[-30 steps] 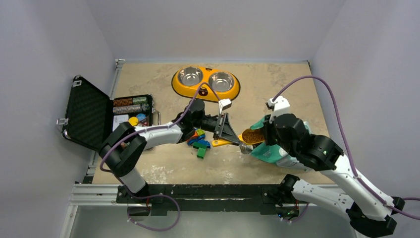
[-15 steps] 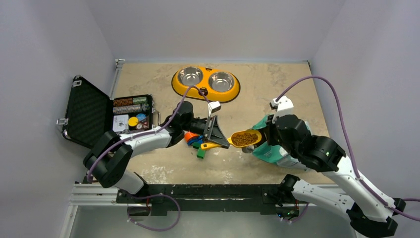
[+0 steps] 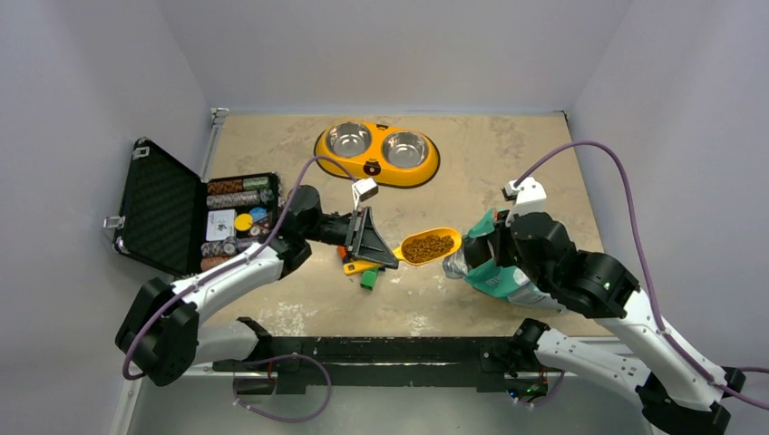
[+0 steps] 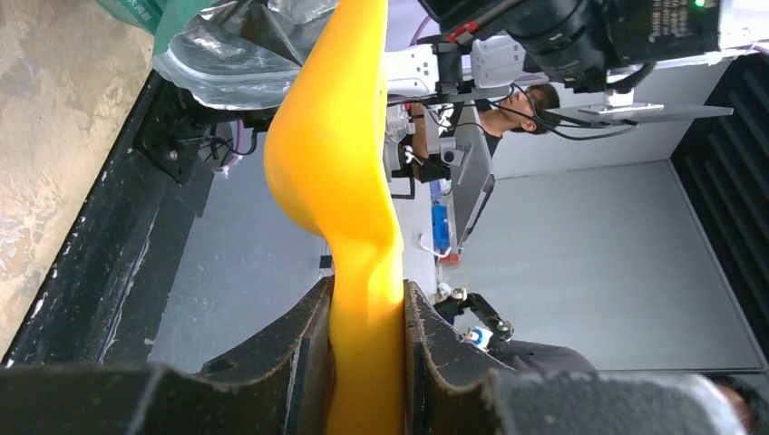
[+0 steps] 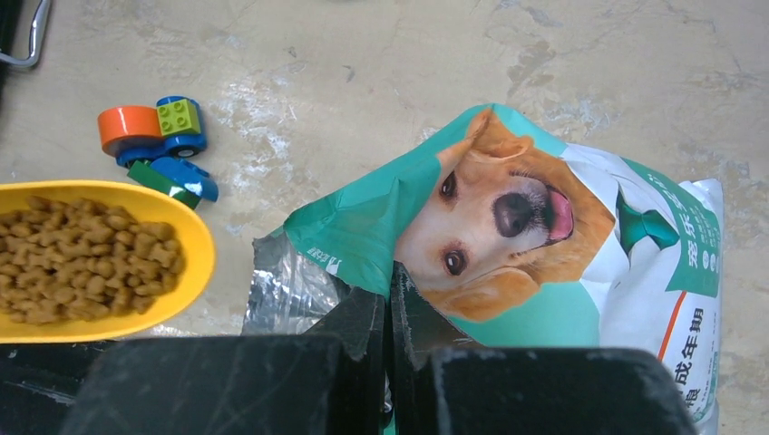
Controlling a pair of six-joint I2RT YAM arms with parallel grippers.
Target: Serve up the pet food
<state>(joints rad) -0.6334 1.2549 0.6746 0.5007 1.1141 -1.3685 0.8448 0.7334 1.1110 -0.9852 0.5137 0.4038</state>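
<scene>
A yellow scoop heaped with brown pet food hangs over the table, just left of the bag's mouth. My left gripper is shut on the scoop's handle, with both pads pressed against it. The teal and white bag, printed with a golden dog, lies on its side at the right. My right gripper is shut on the bag's torn upper edge. In the right wrist view the pet food fills the scoop at the left.
A yellow double feeder with two steel bowls stands at the back centre. Colourful toy blocks lie under the left gripper. An open black case sits at the table's left edge.
The left arm has drawn the full scoop leftward, out of the bag's mouth and away from it. The right gripper still holds the bag, almost unmoved.
</scene>
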